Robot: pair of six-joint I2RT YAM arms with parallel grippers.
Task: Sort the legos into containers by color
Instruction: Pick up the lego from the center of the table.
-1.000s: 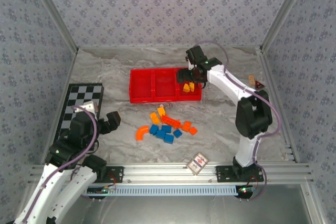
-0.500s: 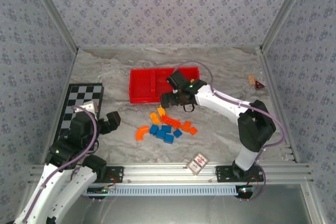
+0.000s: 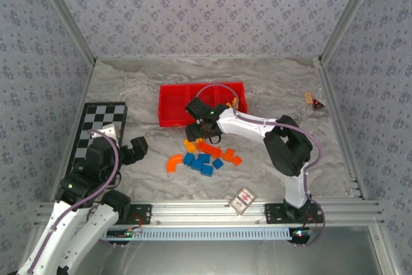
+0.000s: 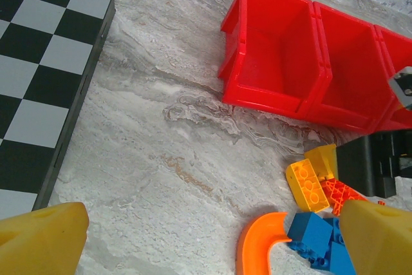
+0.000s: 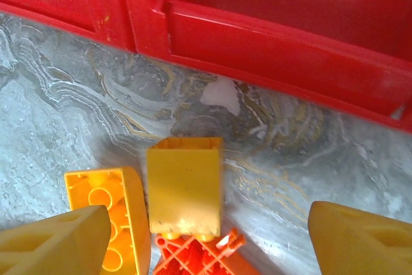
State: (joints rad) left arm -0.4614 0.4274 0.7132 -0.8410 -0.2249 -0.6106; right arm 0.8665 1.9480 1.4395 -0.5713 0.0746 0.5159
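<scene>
The red tray (image 3: 174, 104) lies beyond the brick pile (image 3: 205, 156). The bricks are judged light, stiff and smooth. The yellow brick (image 5: 185, 185), just near the tray wall, is best pinched across its flat sides. The right gripper (image 5: 206, 249) is spread wide and empty over it; a second ago it was held over the tray's right compartment. The left gripper (image 4: 209, 236) is also spread wide and empty.

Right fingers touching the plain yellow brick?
Apart. Right wrist view: yellow brick sits in the gap between both fingers, clear of each.

Right arm (image 3: 257, 123) stretches leftward, wrist low, right fingers (image 5: 55, 243) spread wide; left arm (image 3: 95, 160) folded by its base, left fingers (image 4: 42, 239) apart.
</scene>
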